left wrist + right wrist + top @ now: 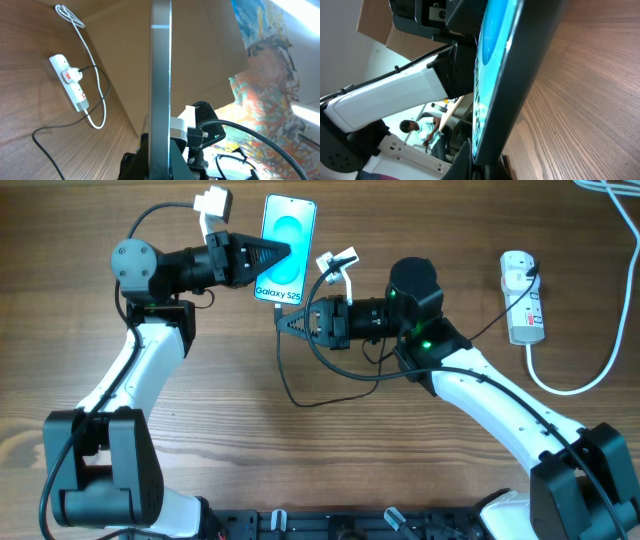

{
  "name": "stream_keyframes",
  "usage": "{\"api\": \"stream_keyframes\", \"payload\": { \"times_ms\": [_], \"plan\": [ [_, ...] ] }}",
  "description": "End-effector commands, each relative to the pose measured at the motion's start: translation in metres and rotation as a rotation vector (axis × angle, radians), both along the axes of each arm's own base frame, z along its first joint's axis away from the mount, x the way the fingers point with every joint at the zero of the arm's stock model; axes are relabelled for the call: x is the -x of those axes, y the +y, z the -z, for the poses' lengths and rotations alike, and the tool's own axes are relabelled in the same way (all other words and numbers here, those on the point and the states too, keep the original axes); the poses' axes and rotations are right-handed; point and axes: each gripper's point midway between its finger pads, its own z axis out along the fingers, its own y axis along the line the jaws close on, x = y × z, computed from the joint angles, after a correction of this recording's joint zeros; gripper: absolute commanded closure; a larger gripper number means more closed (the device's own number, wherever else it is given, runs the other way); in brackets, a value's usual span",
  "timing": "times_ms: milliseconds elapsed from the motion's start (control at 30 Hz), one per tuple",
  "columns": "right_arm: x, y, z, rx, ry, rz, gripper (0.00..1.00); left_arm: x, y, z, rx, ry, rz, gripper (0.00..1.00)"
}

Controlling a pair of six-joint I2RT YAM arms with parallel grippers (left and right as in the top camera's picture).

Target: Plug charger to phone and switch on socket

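The phone (289, 228) with a turquoise screen is held off the table, screen up. My left gripper (281, 252) is shut on its left side. In the left wrist view the phone (161, 60) stands edge-on between the fingers (161, 162). My right gripper (281, 323) points left just under the phone's bottom edge, shut on the tip of the charger (297, 401). Its thin black cable loops over the table toward the socket (522, 298). In the right wrist view the phone's bottom end (492, 65) sits right at the fingertips (487, 167). The connector itself is hidden.
The socket is a white power strip at the right with a plug in it, also in the left wrist view (71, 82). Its thick white cord (600, 365) curves off to the right edge. Both arm bases stand at the table's near edge.
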Motion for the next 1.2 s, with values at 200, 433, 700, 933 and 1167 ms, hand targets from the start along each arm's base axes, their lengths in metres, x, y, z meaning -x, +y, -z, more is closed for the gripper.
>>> {"api": "stream_keyframes", "payload": {
  "times_ms": [200, 433, 700, 933, 1167],
  "plan": [
    [-0.014, -0.001, 0.003, 0.006, 0.051, 0.071, 0.96, 0.001, 0.003, -0.013, 0.003, -0.065, -0.026, 0.96],
    [-0.016, -0.001, 0.002, 0.004, 0.053, 0.083, 0.96, 0.002, 0.003, -0.013, 0.002, -0.065, -0.023, 0.96],
    [-0.012, 0.0, 0.0, -0.003, 0.063, 0.06, 0.96, -0.002, 0.004, -0.015, 0.006, -0.091, -0.048, 0.96],
    [-0.007, 0.0, -0.001, -0.004, 0.064, 0.032, 0.96, -0.01, 0.006, -0.018, 0.026, -0.09, -0.099, 0.96],
    [-0.006, 0.0, -0.001, -0.005, 0.063, 0.023, 0.96, -0.011, 0.006, -0.019, 0.028, -0.089, -0.105, 0.96]
  ]
}}
